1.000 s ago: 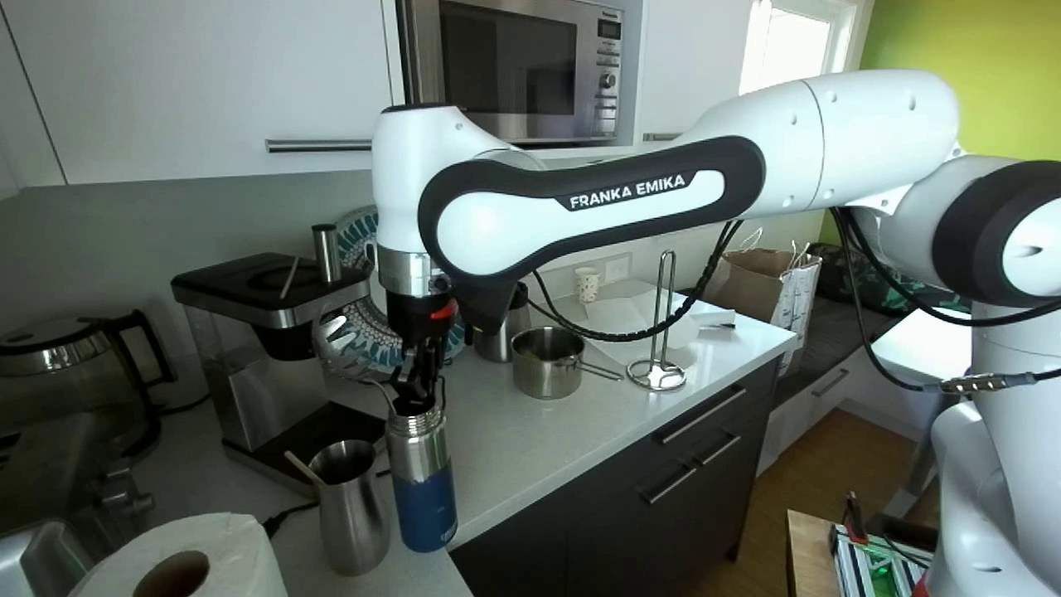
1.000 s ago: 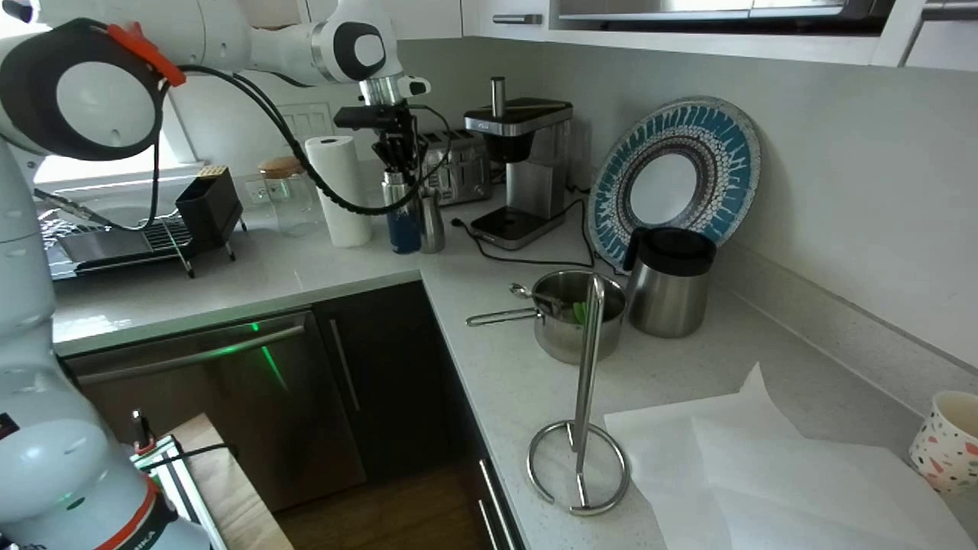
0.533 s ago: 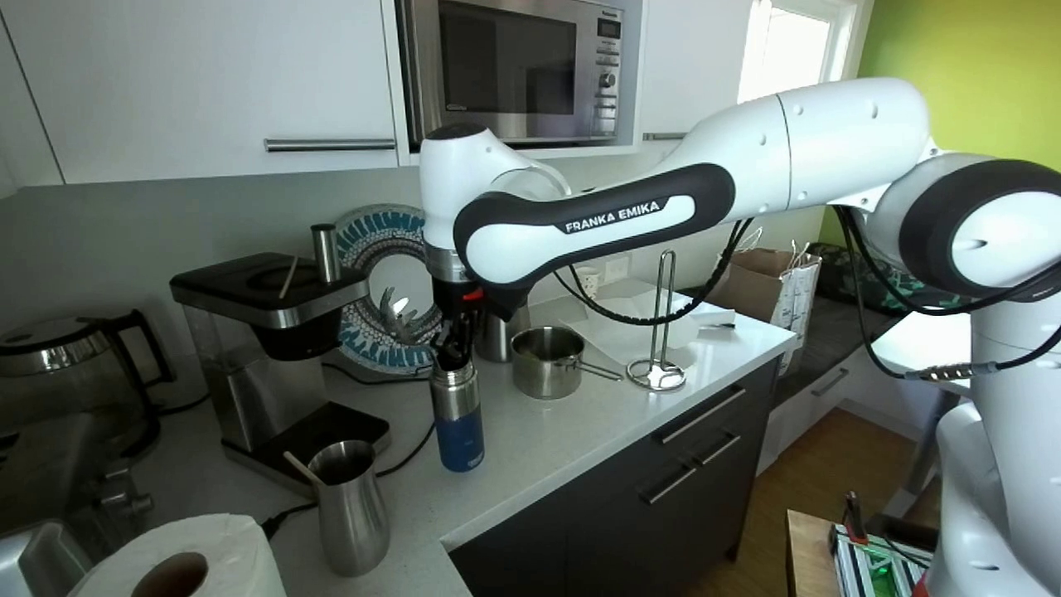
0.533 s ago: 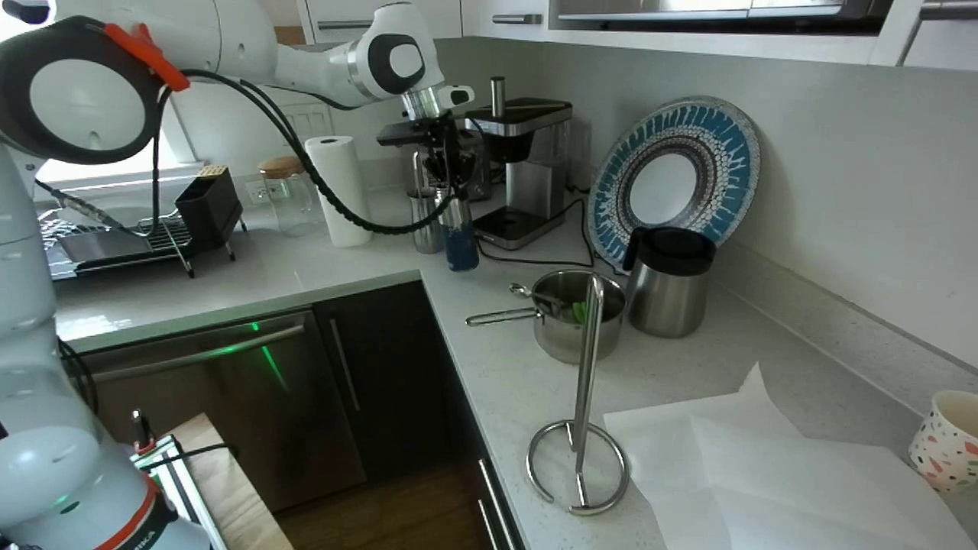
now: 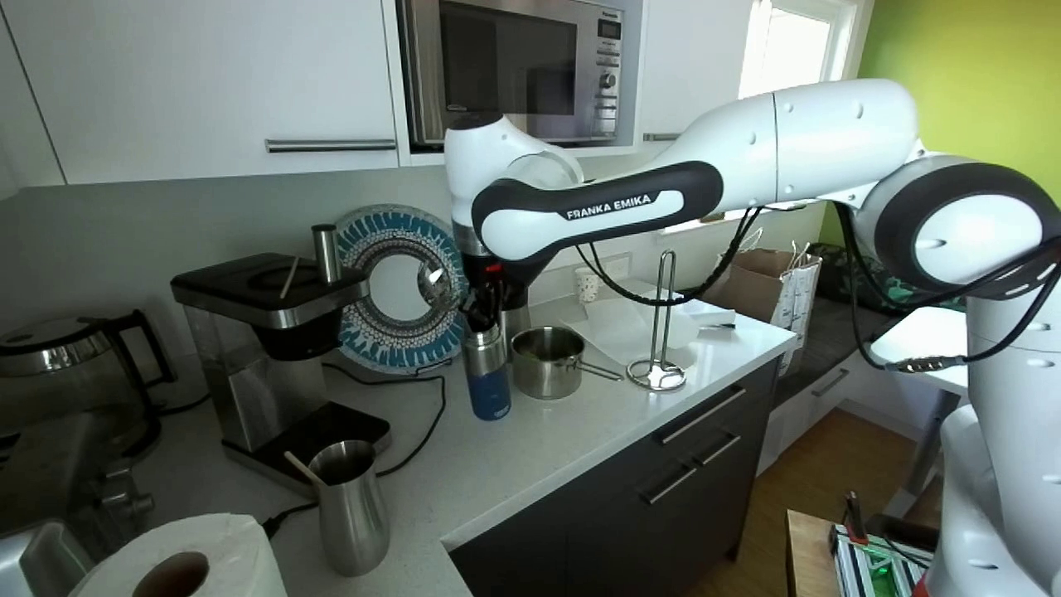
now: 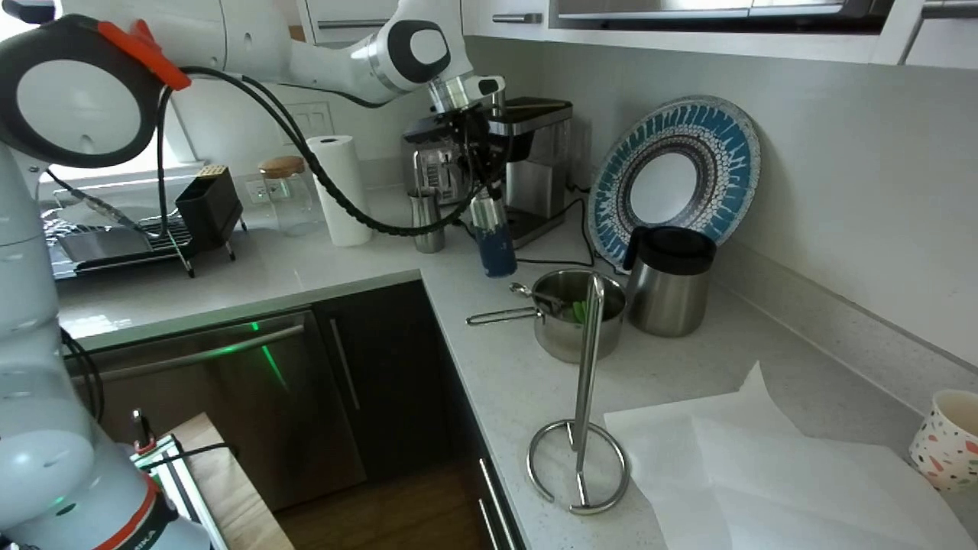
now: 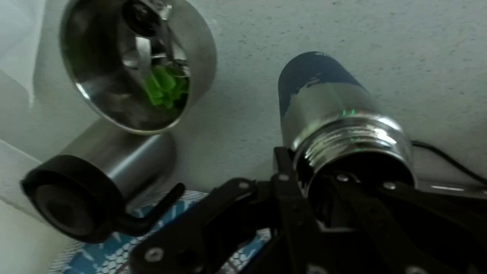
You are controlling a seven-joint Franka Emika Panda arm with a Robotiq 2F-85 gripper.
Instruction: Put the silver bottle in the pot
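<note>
Far left, there's the glass jug with its black handle, and below it, up close, the paper towel roll. Moving right: the coffee maker, then the steel milk jug in front of it, a thin stick leaning out of its mouth. The blue-and-white patterned plate stands propped at the wall, and a black cord curls across the worktop.

And here's the grip: the end effector points down and pinches the rim of the silver bottle, blue below; the wrist view shows one finger outside the threaded neck, the other inside the open mouth. In both exterior views the bottle leans a touch, base angled towards the stainless-steel pot; whether that base touches the worktop, I cannot tell.

That pot sits just to the right, apart from the bottle, handle out towards the front edge, metal utensils and a bright green piece inside. Just behind it, the steel jug with a black lid. On we go: the speckled cup, creased white paper, the upright wire stand, and, beyond the worktop, a brown paper bag.
</note>
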